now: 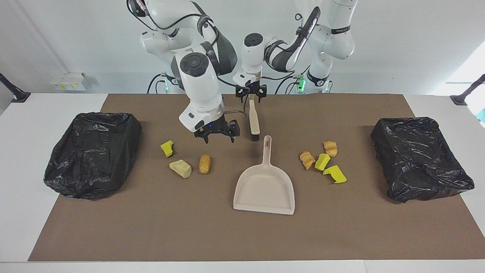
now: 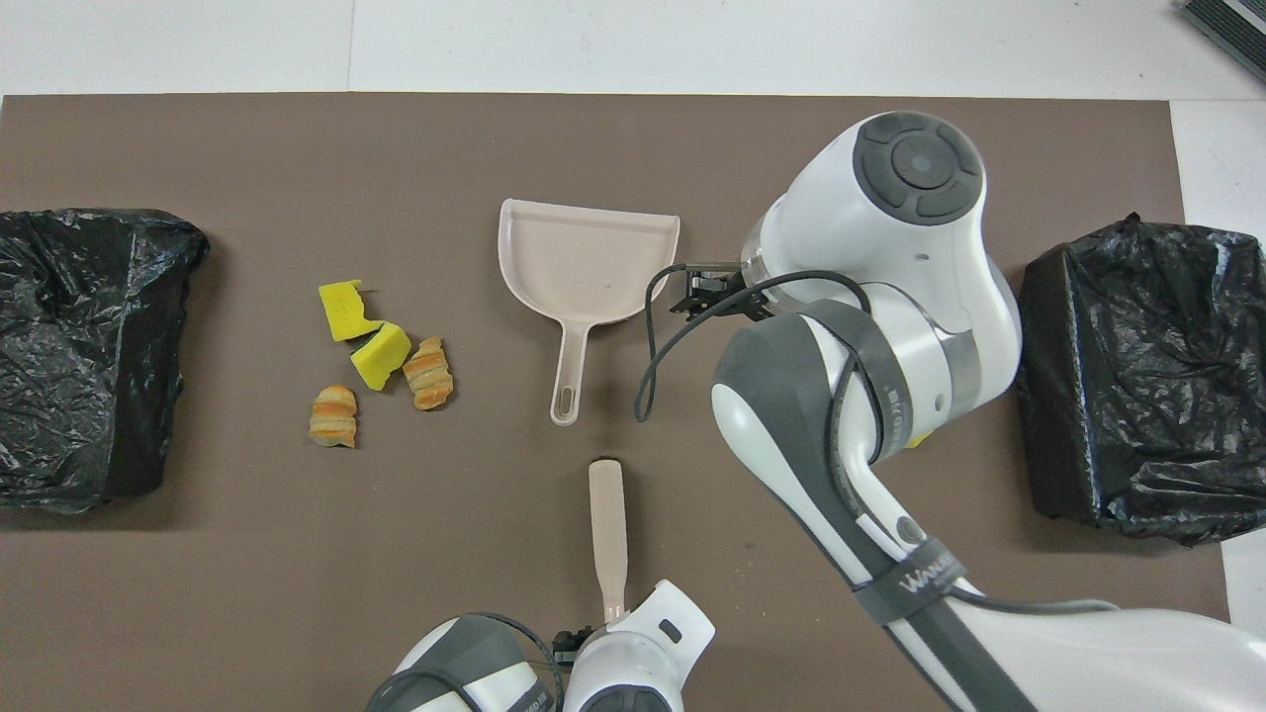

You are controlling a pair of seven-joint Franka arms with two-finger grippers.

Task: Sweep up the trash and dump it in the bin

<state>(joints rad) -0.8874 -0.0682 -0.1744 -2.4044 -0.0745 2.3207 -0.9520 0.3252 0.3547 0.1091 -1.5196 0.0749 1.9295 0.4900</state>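
The trash lies in two groups on the brown mat [image 1: 151,227]. A yellow sponge chunk [image 1: 167,148], a tan lump [image 1: 180,168] and an orange bread lump [image 1: 204,164] lie toward the right arm's end. Two bread lumps [image 1: 307,160] [image 2: 429,373] and two yellow sponge chunks [image 1: 335,174] [image 2: 342,310] lie toward the left arm's end. My right gripper [image 1: 219,137] [image 2: 707,297] is open and empty, over the mat beside the first group. My left gripper [image 1: 250,94] [image 2: 593,633] is closing on the handle of the beige brush [image 1: 254,117] [image 2: 607,524], bristles pointing at the dustpan handle.
The beige dustpan [image 1: 265,185] [image 2: 590,262] lies flat mid-table, handle toward the robots. A black-bagged bin [image 1: 91,151] [image 2: 1137,376] stands at the right arm's end, another [image 1: 420,155] [image 2: 79,346] at the left arm's end. In the overhead view my right arm hides the first trash group.
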